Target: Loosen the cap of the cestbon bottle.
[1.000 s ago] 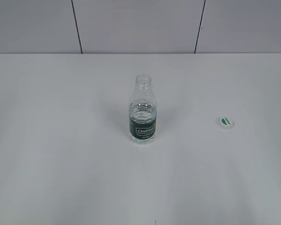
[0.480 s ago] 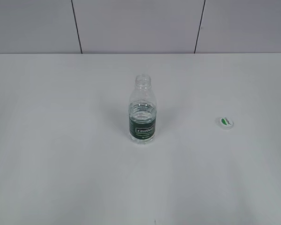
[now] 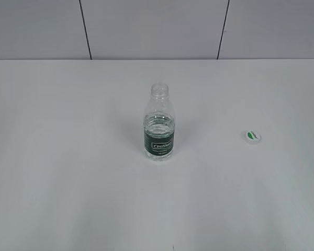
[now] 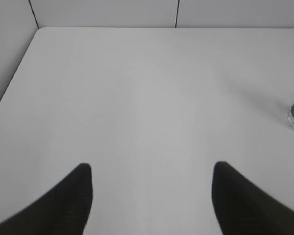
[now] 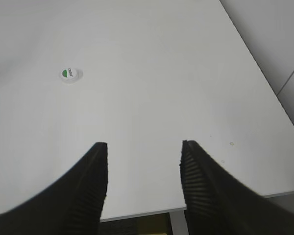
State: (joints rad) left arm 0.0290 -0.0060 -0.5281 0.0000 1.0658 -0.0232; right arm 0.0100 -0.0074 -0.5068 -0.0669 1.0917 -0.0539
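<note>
cap [image 5: 70,74] off bottle [image 3: 159,124], well ahead of empty right claw [image 5: 143,166]

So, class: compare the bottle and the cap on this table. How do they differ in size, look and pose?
The cestbon bottle is tall and far larger; the cap is small and low. The bottle is clear with a dark green label band; the cap is opaque white with a green mark on top. The bottle stands upright with its neck open; the cap lies flat, well off to its right. Both rest on the white table, untouched by either gripper.

white table [image 3: 68,157] | cestbon bottle [image 3: 159,130] upright | cap [image 3: 253,136] well apart
</note>
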